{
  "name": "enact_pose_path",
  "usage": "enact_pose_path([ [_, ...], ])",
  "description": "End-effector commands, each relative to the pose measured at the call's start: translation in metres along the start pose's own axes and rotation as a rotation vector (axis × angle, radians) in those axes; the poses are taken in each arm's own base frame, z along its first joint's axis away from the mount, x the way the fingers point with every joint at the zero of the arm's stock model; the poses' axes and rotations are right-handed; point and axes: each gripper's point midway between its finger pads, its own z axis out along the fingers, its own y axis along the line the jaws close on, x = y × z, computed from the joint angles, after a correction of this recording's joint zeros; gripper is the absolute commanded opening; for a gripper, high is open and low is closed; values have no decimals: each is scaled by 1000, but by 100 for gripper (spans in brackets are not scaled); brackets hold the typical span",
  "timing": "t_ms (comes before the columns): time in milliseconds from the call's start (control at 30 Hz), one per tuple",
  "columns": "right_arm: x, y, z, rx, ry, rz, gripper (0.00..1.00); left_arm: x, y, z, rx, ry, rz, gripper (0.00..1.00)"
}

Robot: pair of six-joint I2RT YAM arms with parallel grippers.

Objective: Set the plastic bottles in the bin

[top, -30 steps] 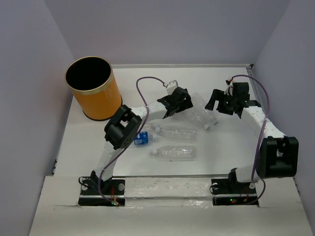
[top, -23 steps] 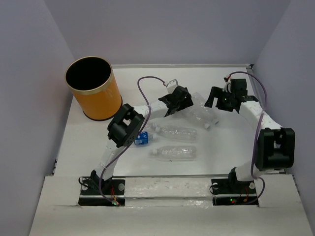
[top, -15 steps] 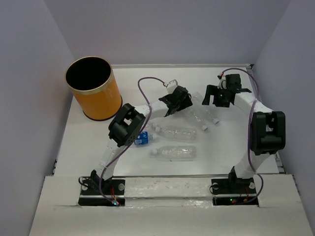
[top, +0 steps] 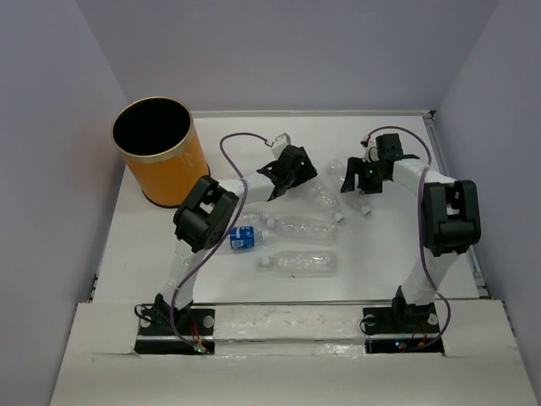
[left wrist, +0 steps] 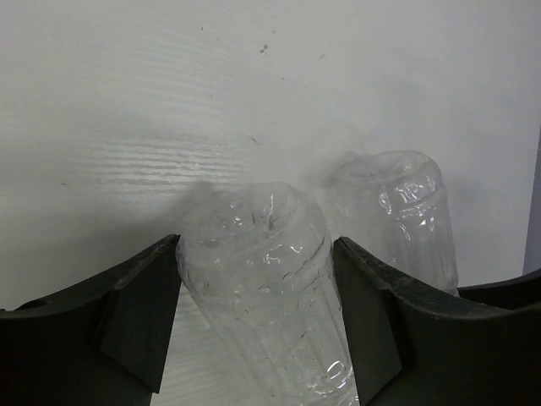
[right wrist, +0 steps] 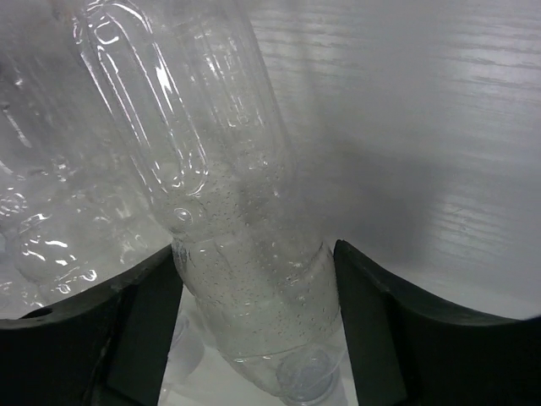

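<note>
The orange bin [top: 161, 156] stands upright at the back left. Two clear bottles lie side by side mid-table. My left gripper [top: 290, 176] is shut on the base end of one [top: 323, 197]; in the left wrist view [left wrist: 255, 271] both fingers press this bottle [left wrist: 262, 279]. My right gripper [top: 358, 178] is open and straddles the neck end of the other bottle [top: 362, 201]; in the right wrist view [right wrist: 258, 283] the bottle [right wrist: 245, 279] fills the gap. A blue-labelled bottle [top: 279, 228] and other clear ones [top: 297, 262] lie nearer me.
The second bottle [left wrist: 397, 211] lies just right of the held one in the left wrist view. Grey walls close the table at the back and on both sides. Both arms' cables loop above the grippers.
The right gripper swung left and came down over the neck of its bottle. The left gripper shifted left, and its bottle moved left with it.
</note>
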Motion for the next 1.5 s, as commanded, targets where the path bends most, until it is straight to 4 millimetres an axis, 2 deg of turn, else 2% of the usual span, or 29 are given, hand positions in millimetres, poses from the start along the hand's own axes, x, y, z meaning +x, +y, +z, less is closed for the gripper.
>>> enact_pose_path([
  [0,-14,9,1,-6,-27,-37,66,-83,-79,-64,224,-184,4,51],
  [33,-15,6,-1,13,-35,-38,61,-96,-83,-73,237,-210,23,51],
  [67,-15,5,-2,25,-38,-30,52,-117,-96,-96,272,-256,23,51],
  [133,-21,7,-9,31,-73,-35,46,-146,-99,-118,283,-315,40,51],
  [167,-23,7,-12,34,-86,-35,43,-167,-108,-145,312,-358,37,50],
  [200,-26,9,-18,38,-112,-40,41,-180,-108,-157,316,-382,39,48],
  [233,-28,10,-22,40,-126,-39,38,-201,-101,-169,310,-419,36,48],
  [267,-31,11,-25,38,-145,-42,38,-220,-103,-195,330,-457,25,48],
  [300,-33,13,-31,39,-163,-45,38,-233,-100,-208,335,-480,20,48],
  [333,-34,15,-35,35,-174,-44,38,-254,-88,-220,326,-515,14,48],
  [367,-35,17,-38,35,-183,-44,38,-257,-91,-232,335,-524,13,48],
  [400,-36,22,-41,28,-196,-53,38,-281,-78,-258,306,-581,16,48],
  [433,-38,25,-49,24,-217,-56,38,-294,-69,-272,279,-616,20,48],
  [467,-38,31,-51,14,-227,-66,38,-317,-48,-298,214,-688,9,48],
  [533,-38,44,-55,-15,-246,-87,38,-341,-22,-326,132,-765,19,48],
  [567,-40,51,-61,-26,-264,-98,38,-354,-11,-352,106,-820,9,48],
  [600,-39,60,-62,-40,-273,-118,38,-371,18,-368,17,-867,4,48],
  [633,-40,65,-65,-48,-283,-129,38,-381,32,-383,-28,-908,-1,48],
  [733,-42,81,-76,-78,-319,-154,38,-406,91,-439,-278,-1076,-43,48],
  [833,-45,100,-90,-132,-362,-180,38,-415,119,-465,-433,-1153,-34,48],
  [1033,-46,127,-114,-222,-425,-216,38,-430,154,-503,-719,-1277,-16,48],
  [1100,-43,137,-117,-248,-425,-231,38,-435,160,-501,-786,-1269,29,49],
  [1167,-41,146,-121,-273,-428,-242,38,-437,165,-489,-810,-1240,54,52],
  [1267,-38,160,-130,-297,-443,-263,38,-432,175,-472,-817,-1213,66,68],
  [1300,-37,165,-134,-299,-449,-271,38,-431,175,-469,-808,-1212,67,83],
  [1367,-31,182,-142,-317,-464,-305,38,-433,170,-464,-762,-1206,73,99],
  [1433,-27,195,-150,-345,-470,-325,38,-436,160,-459,-693,-1195,66,99],
  [1467,-23,210,-156,-377,-472,-347,38,-435,152,-450,-634,-1155,86,99],
])
